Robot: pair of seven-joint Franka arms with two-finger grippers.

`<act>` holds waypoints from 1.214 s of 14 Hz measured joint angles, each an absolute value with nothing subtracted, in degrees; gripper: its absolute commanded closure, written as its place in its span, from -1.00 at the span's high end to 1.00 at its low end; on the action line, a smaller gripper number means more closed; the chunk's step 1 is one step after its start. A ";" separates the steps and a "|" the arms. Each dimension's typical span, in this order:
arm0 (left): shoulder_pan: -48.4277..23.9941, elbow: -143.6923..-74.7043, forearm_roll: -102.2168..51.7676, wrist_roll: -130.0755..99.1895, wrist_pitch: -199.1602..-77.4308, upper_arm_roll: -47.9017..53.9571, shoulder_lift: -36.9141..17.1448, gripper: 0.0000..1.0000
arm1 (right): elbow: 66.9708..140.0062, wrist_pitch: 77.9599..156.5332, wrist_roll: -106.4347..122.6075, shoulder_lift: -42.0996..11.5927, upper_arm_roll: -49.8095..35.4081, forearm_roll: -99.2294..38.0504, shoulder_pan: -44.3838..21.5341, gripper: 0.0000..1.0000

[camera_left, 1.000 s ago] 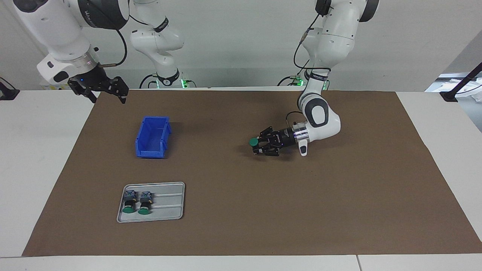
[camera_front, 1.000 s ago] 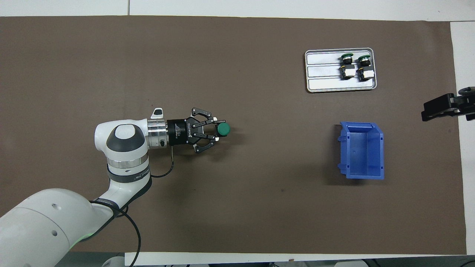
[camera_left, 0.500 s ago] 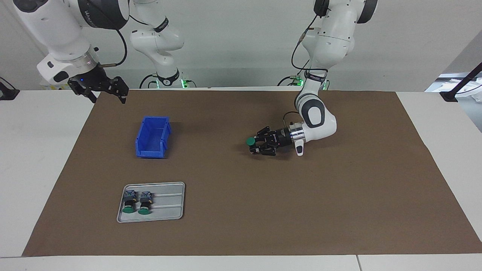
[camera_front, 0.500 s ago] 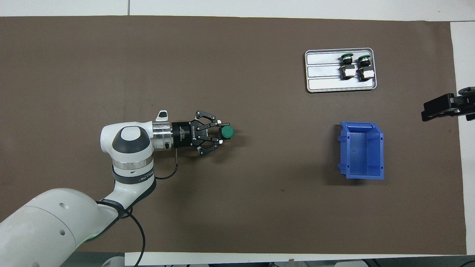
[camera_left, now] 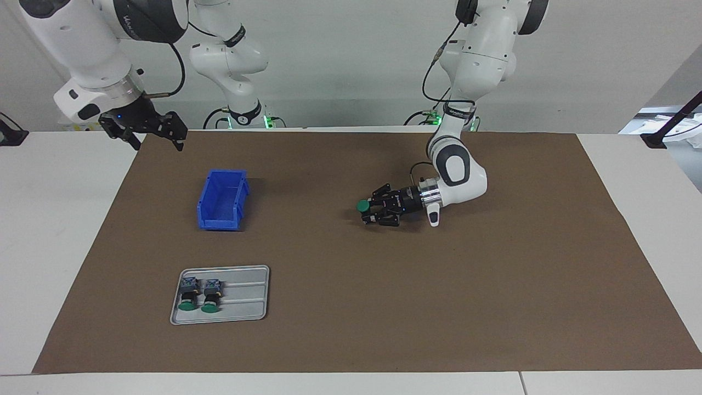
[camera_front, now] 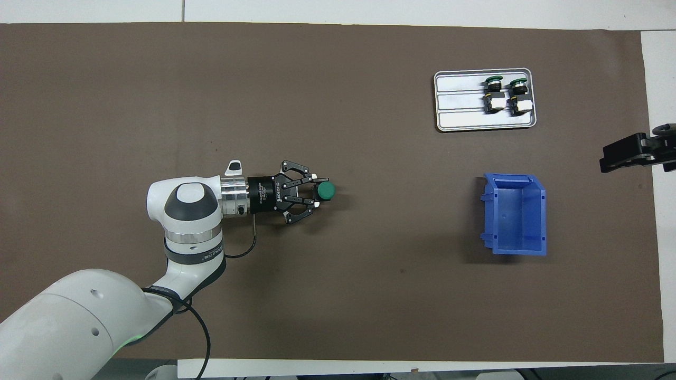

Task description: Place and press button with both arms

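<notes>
The left gripper (camera_left: 366,212) lies level and low over the middle of the brown mat (camera_left: 493,307), its fingers clamped on the body of the button (camera_left: 362,206), whose green cap sticks out past the fingertips toward the right arm's end of the table. From the facing view I cannot tell whether the button already touches the mat or hangs just above it. The likely trouble starts at that grip: the fingers appear to hold only a short stretch of a small round body, so a bump against the mat could twist it in the fingers, and letting go once it is twisted could leave it rolling or with the cap pointing sideways, hard to press. A press from the other arm would also push it along the mat unless the left gripper holds it firm. The right gripper (camera_left: 145,129) waits with fingers apart, raised over the mat's edge at its own end, well apart from the button. The blue bin (camera_left: 211,216), nearer the robots than the tray, looks empty in the overhead view. The metal tray (camera_left: 249,302), farther from the robots than the bin, holds two more buttons (camera_left: 200,293) lying side by side at one end, the rest of its grooves bare.
</notes>
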State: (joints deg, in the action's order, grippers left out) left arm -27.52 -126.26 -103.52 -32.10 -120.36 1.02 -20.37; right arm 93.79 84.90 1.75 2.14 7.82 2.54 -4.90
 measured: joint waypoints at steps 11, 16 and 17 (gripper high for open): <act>-27.52 -126.45 -103.59 -32.01 -120.81 1.01 -20.37 -0.30 | 93.79 84.90 1.75 2.14 7.82 2.54 -4.90 0.97; -27.56 -126.46 -103.76 -32.09 -122.29 1.02 -20.24 0.07 | 93.79 84.90 1.75 2.14 7.82 2.54 -4.90 0.97; -27.66 -126.47 -103.76 -32.23 -123.18 1.03 -20.01 0.14 | 93.79 84.90 1.75 2.14 7.82 2.54 -4.90 0.97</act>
State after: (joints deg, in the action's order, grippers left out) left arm -27.66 -126.47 -103.76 -32.23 -123.18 1.03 -20.01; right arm 93.79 84.90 1.75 2.14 7.82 2.54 -4.90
